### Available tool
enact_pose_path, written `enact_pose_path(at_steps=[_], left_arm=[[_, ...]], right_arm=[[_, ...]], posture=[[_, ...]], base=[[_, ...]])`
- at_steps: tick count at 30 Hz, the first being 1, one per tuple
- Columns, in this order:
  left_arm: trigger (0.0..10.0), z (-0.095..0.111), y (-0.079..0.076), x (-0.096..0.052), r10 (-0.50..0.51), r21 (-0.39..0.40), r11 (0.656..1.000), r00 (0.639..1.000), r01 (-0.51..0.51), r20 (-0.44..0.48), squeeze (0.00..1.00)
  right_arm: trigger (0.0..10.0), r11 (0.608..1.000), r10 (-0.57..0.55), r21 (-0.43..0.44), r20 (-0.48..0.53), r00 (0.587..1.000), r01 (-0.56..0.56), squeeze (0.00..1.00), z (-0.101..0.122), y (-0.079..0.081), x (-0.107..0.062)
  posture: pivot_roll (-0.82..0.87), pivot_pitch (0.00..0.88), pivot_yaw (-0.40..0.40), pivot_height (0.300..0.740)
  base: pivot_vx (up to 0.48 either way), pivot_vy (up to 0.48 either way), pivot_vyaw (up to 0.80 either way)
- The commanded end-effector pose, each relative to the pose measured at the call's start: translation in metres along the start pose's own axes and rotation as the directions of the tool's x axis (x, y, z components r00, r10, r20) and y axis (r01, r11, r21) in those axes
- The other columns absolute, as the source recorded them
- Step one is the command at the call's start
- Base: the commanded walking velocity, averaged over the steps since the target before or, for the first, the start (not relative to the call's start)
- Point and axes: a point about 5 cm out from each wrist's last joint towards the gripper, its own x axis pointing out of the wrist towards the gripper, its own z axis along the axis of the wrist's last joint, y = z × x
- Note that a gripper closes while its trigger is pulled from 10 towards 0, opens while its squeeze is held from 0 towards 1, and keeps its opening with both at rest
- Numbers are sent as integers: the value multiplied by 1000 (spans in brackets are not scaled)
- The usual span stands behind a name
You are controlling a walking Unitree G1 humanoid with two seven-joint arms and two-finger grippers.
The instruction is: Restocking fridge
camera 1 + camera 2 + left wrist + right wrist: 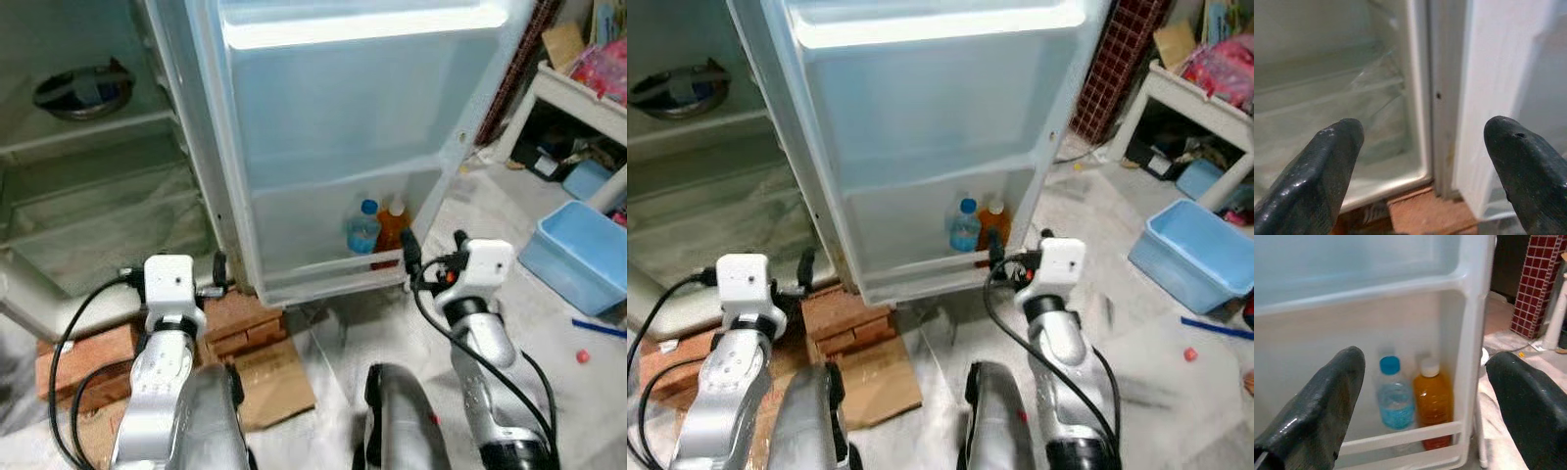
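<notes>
Fridge [196,147] stands open in front of me, its door [333,147] swung out so the inner face looks straight at my head camera. What I care about sits in the bottom door rack [333,269]: a water bottle [362,230] with a blue cap and an orange juice bottle [392,230] with a white cap, both upright, touching or nearly so, juice on the side nearer the door's free edge. Their long axes are vertical.

My right pincer [431,257] is the nearer one by far. It hovers just outside the rack rail at bottle height, fingers spread wide and holding nothing; through its wrist camera both bottles fall between the two fingers [1312,401], slightly ahead, with the rail between me and them. I judge that any reach from here goes straight forward and must clear that rail, so a top-down or over-the-rail approach suits these upright bottles better.

My left pincer [211,284] is also released and empty, held low near the hinge side, pointing at the lower shelves [1327,98] of the cabinet, well apart from the bottles. A metal bowl [83,90] sits on an upper shelf. Bricks [235,323] prop the fridge base, and a blue tub [578,250] lies on the floor off to my right.
</notes>
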Motion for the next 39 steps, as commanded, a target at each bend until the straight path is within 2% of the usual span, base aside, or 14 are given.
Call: enact_pose_path(at_steps=[1, 5, 8, 10, 12, 13, 17, 20, 23, 27, 39], left_arm=[[10000, 4, 2, -2, -8, 13, 1000, 1000, 7, 11, 0], [10000, -2, 7, -13, -1, 43, 999, 1000, 2, -11, 0], [10000, 0, 9, -13, -1, 46, 999, 1000, 1, -8, 0], [10000, 2, 7, -14, -23, 52, 998, 1000, 23, 1, 0], [10000, 4, 5, -14, -38, 54, 998, 999, 38, 2, 0], [10000, 4, 5, -13, -42, 50, 998, 999, 42, 3, 0], [10000, 5, 3, -13, -49, 45, 998, 999, 49, 2, 0], [10000, 5, 1, -12, -54, 39, 998, 999, 54, -1, 0], [10000, 5, 1, -12, -54, 38, 998, 999, 54, 0, 0], [10000, 5, 0, -11, -55, 36, 998, 998, 55, 0, 0], [10000, 4, -2, -10, -61, 31, 998, 998, 61, -6, 0]], right_arm=[[10000, 1000, -18, 5, -8, 1000, 18, 0, 1, -3, -2], [10000, 999, -40, -7, -25, 999, 39, 0, 0, -10, -11], [10000, 998, -55, -17, -50, 997, 54, 0, -1, -13, -20], [10000, 998, -57, -39, -95, 994, 53, 0, -6, -16, -32], [10000, 995, -74, -71, -129, 989, 65, 0, -10, -18, -40], [10000, 996, -71, -60, -133, 989, 63, 0, -11, -18, -42], [10000, 997, -67, -49, -133, 989, 61, 0, -10, -17, -43], [10000, 994, -92, -70, -170, 981, 81, 0, -10, -18, -37], [10000, 992, -78, -111, -154, 985, 61, 0, -5, -17, -35], [10000, 998, -43, -60, -147, 988, 35, 0, 0, -14, -33], [10000, 998, -54, -47, -163, 985, 47, 0, -2, -15, -31]], posture=[[17, 0, -7, 651], [15, 0, -1, 671], [14, 0, -1, 686], [11, 0, -4, 700], [7, 0, -8, 700], [6, 0, -8, 700], [2, 0, -10, 700], [2, 0, -13, 700], [3, 0, -17, 700], [1, 0, -19, 700], [2, 0, -22, 740]], base=[[0, 0, 0], [0, 0, 0], [0, 0, 0], [0, 0, 0], [0, 0, 0], [0, 0, 0], [-135, 0, 0], [-301, 0, 0], [-314, 0, 0], [-319, 0, 0], [-377, 0, -75]])
